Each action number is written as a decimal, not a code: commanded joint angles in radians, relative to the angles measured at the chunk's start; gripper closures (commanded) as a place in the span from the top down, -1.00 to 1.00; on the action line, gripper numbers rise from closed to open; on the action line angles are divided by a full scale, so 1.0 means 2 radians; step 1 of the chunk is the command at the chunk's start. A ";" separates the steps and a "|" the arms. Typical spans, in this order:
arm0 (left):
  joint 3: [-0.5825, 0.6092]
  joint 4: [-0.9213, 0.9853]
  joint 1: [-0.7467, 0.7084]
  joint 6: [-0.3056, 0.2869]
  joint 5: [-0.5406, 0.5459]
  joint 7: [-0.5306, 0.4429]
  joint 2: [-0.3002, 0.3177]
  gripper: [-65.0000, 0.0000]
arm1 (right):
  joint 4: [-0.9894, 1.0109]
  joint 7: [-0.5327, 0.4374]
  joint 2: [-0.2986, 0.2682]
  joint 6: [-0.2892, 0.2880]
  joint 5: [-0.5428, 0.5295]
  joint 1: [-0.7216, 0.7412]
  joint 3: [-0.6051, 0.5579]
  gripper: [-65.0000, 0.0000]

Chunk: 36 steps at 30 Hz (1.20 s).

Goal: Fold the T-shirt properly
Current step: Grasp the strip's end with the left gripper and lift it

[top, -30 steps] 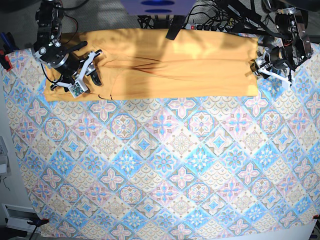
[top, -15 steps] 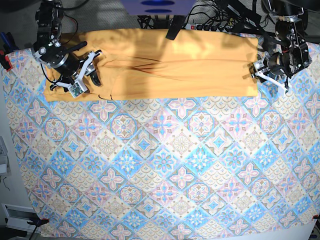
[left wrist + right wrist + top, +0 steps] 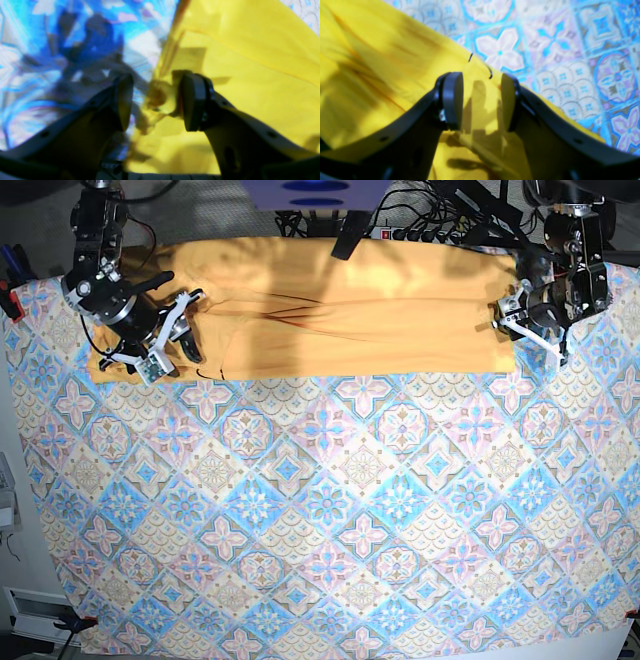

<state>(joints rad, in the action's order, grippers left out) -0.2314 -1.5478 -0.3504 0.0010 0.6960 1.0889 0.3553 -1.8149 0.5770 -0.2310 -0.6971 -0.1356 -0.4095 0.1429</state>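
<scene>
Patterned tablecloth carries our T-shirt, long axis along the far edge; both jaws stand parted over its ends, gripping nothing.

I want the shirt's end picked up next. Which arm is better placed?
Probably left: the left gripper straddles the T-shirt edge, a bunched bit between its open jaws. The right gripper hangs open over flat cloth.

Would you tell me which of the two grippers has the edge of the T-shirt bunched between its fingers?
The left gripper: a bunched bit of the T-shirt edge sits between its fingers. The right gripper stands open over flat cloth.
</scene>
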 commanded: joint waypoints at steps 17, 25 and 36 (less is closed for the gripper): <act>0.009 -0.010 -0.005 -0.014 0.043 0.028 -0.012 -0.50 | -0.007 -0.009 -0.005 0.000 -0.007 0.000 0.001 -0.27; -0.025 -0.010 -0.005 -0.013 0.042 0.008 -0.022 -1.00 | -0.005 -0.010 -0.005 0.000 -0.007 0.000 0.003 -0.27; -0.146 -0.022 -0.005 -0.014 0.044 0.008 -0.033 -1.00 | 0.013 -0.007 -0.005 0.000 -0.006 0.000 0.003 -0.27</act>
<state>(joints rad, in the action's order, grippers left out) -0.5106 -1.5681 -0.3634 -0.0238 0.7788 1.1191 0.2687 -1.7767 0.5819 -0.2306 -0.6968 -0.1352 -0.4129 0.1440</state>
